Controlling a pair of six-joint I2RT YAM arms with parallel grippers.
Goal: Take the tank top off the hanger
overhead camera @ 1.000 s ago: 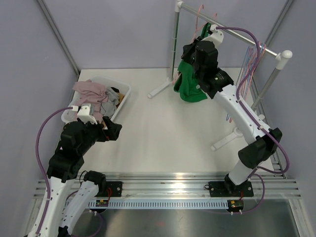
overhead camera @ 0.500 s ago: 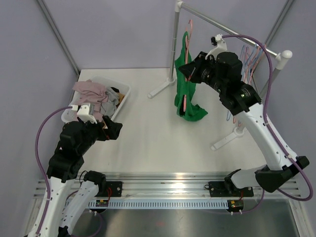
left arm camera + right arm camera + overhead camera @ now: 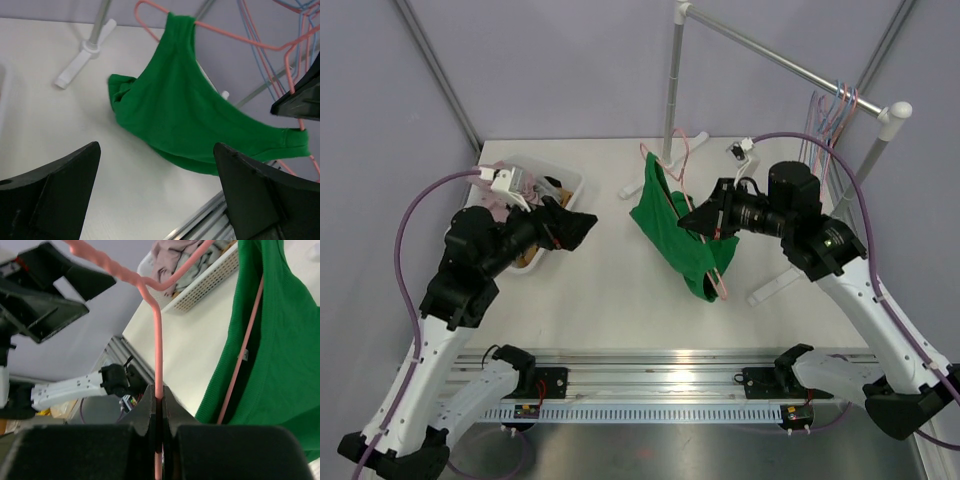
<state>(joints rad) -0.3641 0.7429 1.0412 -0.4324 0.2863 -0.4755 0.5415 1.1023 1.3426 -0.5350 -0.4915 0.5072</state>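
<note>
Tank top [image 3: 670,225] on pink hanger [image 3: 158,340]; right wrist view shows right gripper [image 3: 158,392] clenched on it; left gripper [image 3: 155,150] spread wide.

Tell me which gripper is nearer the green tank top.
Right. The right gripper is shut on the pink hanger carrying the tank top; the left gripper is open, well apart.

1 green tank top [image 3: 670,225], 1 pink hanger [image 3: 158,340], 1 clothes basket [image 3: 570,183] at nine o'clock, 1 rack [image 3: 770,52], spare hangers [image 3: 830,105] too bunched to count.
</note>
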